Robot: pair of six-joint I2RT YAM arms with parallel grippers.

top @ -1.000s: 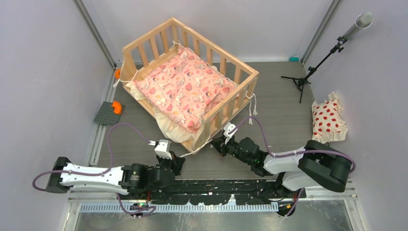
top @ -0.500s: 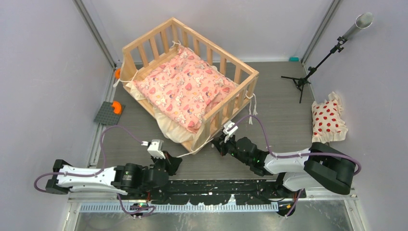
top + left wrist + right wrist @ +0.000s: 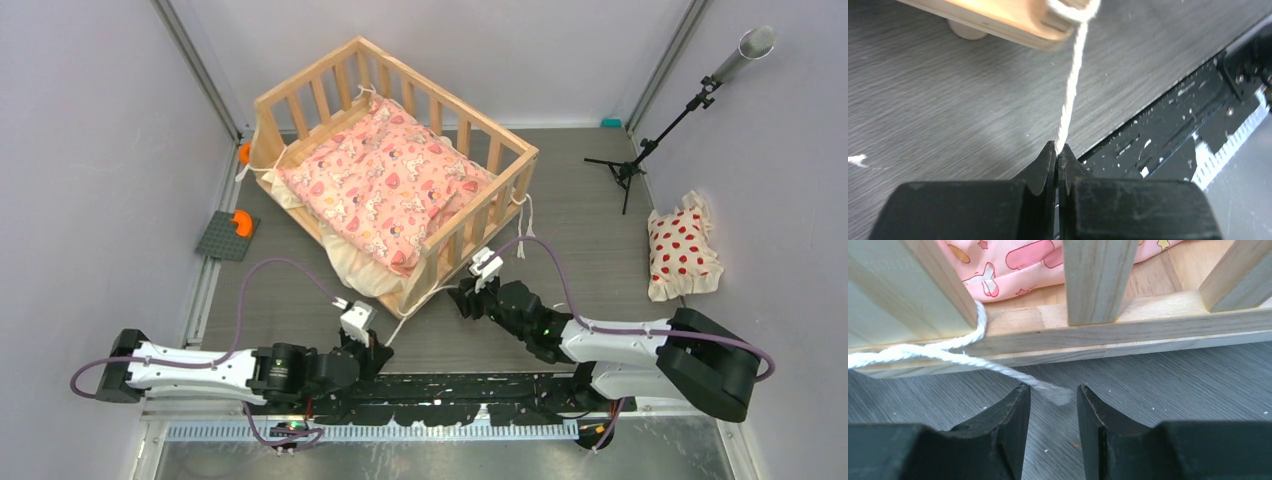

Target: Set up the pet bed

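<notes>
**Q:** Status of each gripper?
**A:** The left gripper (image 3: pixel 1058 150) is clenched on a cream tie (image 3: pixel 1071 90). The cord runs taut to the wooden corner at the top of the wrist view. The right gripper (image 3: pixel 1053 395) is released. The frayed end of a second tie (image 3: pixel 923 356) lies between its jaws, not pinched.

**Q:** Pos. of the bed?
**A:** The pet bed (image 3: pixel 447 97) sits upper centre of the top view, diagonal on the tabletop (image 3: pixel 580 220). Its near corner is between the two grippers. The pink cushion (image 3: pixel 385 185) lies inside.

**Q:** Handling?
**A:** Est. only. The frame is stiff wood, prob. light, and may slide on its feet if a tie is pulled hard. Take hold at the top rail or a corner post; the slats look thin, so avoid them. The ties are soft, limp and thin, w/ some slip risk; pinch near the end w/ full closure.

**Q:** Qty?
**A:**
- Bed: ×1.
- Cushion: ×1.
- Dotted pillow (image 3: pixel 682 250): ×1, at right edge of frame, well apart from the bed.
- Ties in work: ×2. More hang at other corners; total unclear.
- Grippers: ×2.
</notes>
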